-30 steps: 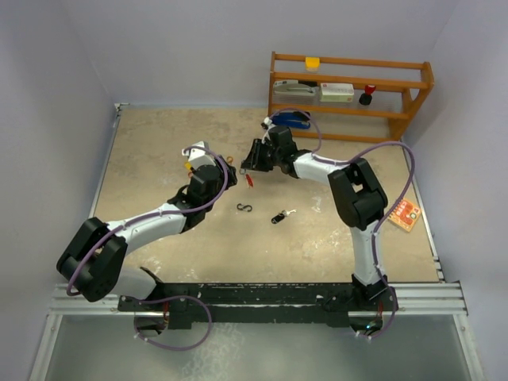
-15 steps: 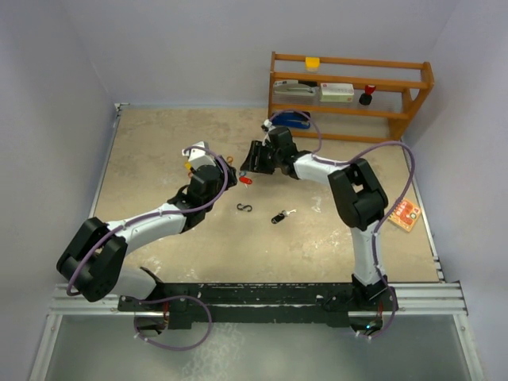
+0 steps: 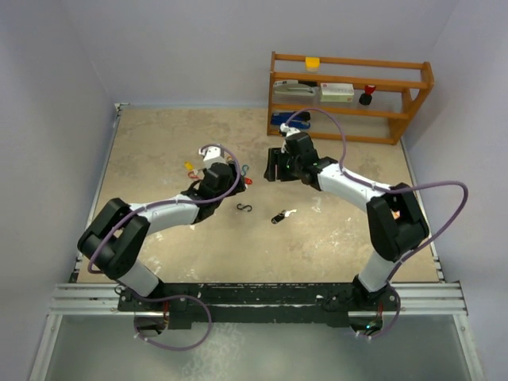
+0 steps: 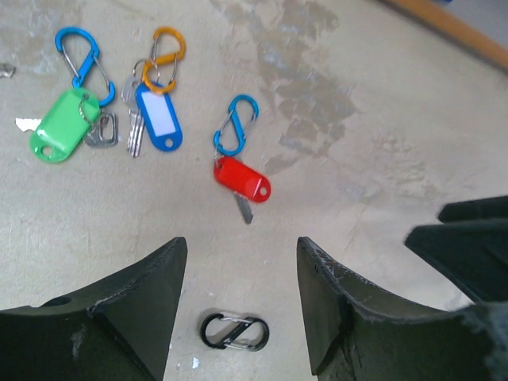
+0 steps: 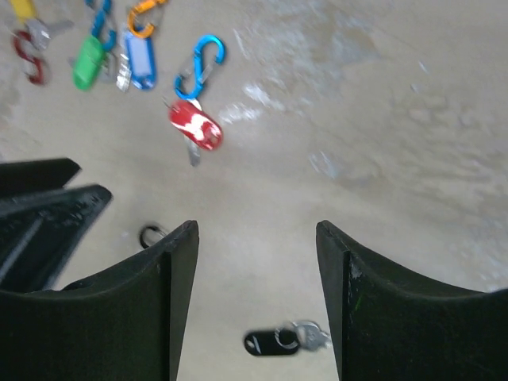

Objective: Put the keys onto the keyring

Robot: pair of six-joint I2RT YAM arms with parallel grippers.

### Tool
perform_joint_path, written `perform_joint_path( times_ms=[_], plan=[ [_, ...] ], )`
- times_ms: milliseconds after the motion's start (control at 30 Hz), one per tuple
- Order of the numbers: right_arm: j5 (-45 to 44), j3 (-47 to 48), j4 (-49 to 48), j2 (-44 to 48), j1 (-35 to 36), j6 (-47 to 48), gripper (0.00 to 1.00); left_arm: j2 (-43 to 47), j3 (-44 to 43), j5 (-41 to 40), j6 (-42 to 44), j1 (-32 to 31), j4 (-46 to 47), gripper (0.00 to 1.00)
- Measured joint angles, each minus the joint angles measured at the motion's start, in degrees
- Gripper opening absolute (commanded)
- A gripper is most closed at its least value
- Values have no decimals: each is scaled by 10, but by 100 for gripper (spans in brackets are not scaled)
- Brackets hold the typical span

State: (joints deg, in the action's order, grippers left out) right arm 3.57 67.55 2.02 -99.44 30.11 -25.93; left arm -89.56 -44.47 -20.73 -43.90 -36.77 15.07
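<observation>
Wooden shelf (image 3: 349, 83) is carrying a few small items at the far edge. Red-tagged key (image 4: 242, 178) is lying flat on the surface (image 4: 381, 119), touching a blue clip (image 4: 236, 125), its blade pointing toward the left tool (image 4: 242, 309). Left tool and right tool (image 5: 255, 294) are both hanging open, gripping nothing.

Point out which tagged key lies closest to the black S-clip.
The red-tagged key, beside a blue clip; the green-tagged key and blue-tagged key lie farther off.

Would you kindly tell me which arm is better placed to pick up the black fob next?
Probably the right: the black fob lies between the fingers of the open right pincer in its wrist view, while the open left pincer faces the red-tagged key instead.
</observation>
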Motion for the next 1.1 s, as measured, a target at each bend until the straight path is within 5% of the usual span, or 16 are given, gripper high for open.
perform_joint_path(
  times_ms=[400,667,1100],
  plan=[
    [-14,-80,23,45,39,100,61,-7,0,-10,-7,1,-11,55],
    [-16,-14,24,-36,133,174,60,52,25,-35,-29,20,-13,56],
    [-25,36,24,-105,156,221,55,153,79,-43,-52,79,-28,57]
  ],
)
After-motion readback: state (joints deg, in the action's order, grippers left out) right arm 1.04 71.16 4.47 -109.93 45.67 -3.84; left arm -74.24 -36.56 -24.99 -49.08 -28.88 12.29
